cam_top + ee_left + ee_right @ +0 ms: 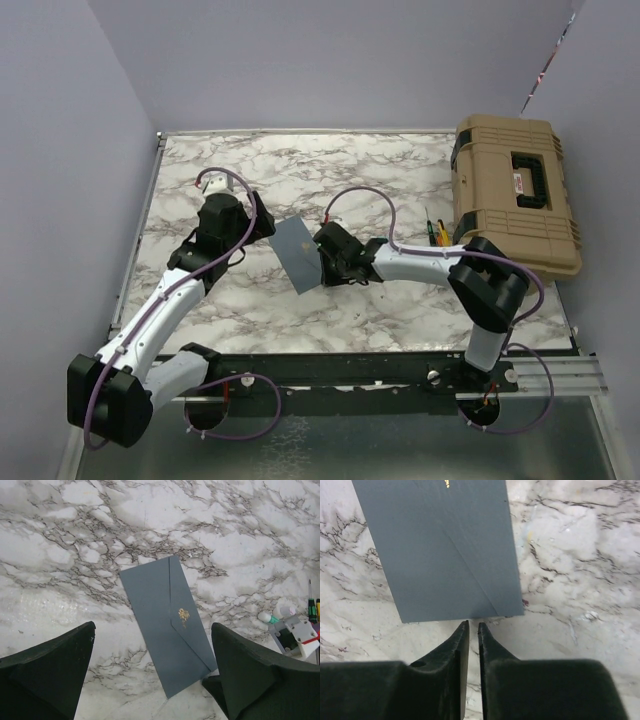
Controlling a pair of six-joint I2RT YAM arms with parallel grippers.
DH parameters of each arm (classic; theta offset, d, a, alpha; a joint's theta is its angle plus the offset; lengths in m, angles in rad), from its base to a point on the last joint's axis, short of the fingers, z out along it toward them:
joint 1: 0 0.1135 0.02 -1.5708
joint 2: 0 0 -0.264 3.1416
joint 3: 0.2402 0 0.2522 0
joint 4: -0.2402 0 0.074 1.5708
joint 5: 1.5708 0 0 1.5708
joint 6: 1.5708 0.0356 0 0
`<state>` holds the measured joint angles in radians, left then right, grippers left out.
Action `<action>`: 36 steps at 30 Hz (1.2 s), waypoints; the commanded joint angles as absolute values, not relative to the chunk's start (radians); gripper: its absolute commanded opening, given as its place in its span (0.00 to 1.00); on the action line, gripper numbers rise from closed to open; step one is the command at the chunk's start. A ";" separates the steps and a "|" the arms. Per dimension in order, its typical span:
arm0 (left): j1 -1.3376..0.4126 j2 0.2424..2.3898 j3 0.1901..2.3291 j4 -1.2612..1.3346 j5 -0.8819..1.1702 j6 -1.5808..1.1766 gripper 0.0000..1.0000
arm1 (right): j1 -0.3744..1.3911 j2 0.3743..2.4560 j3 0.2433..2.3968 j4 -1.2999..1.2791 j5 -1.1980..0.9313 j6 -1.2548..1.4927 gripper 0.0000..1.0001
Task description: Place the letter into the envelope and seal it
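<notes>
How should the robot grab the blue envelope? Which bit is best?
Probably the short edge nearest the right end effector, coming in low from that side. The envelope lies flat on the marble table with its flap closed, so only a thin edge offers something to pinch, and that end effector sits right there.

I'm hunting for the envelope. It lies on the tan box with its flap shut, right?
No. The envelope lies on the marble table, not on the tan box, as the top view shows. Its flap is shut.
</notes>
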<state>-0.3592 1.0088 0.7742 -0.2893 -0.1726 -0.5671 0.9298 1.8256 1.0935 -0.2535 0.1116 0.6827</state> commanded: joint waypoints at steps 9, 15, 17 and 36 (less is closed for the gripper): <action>-0.348 1.120 0.877 -0.112 -0.060 -0.508 0.99 | 0.648 1.557 1.104 -0.501 0.266 0.395 0.40; -0.348 1.126 0.793 -0.039 0.054 -0.609 0.99 | 0.484 1.646 1.185 -0.548 0.192 0.158 0.59; -0.348 1.132 0.795 -0.032 0.093 -0.597 0.99 | 0.479 1.690 1.210 -0.560 0.165 0.077 0.63; -0.350 1.174 0.838 -0.014 0.199 -0.525 0.99 | 0.463 1.877 1.298 -0.573 -0.026 -0.213 0.64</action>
<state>-0.3527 1.1767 0.8097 -0.0380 0.1715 -0.5507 0.4706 1.8412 1.2514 -0.5312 0.0441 -0.1516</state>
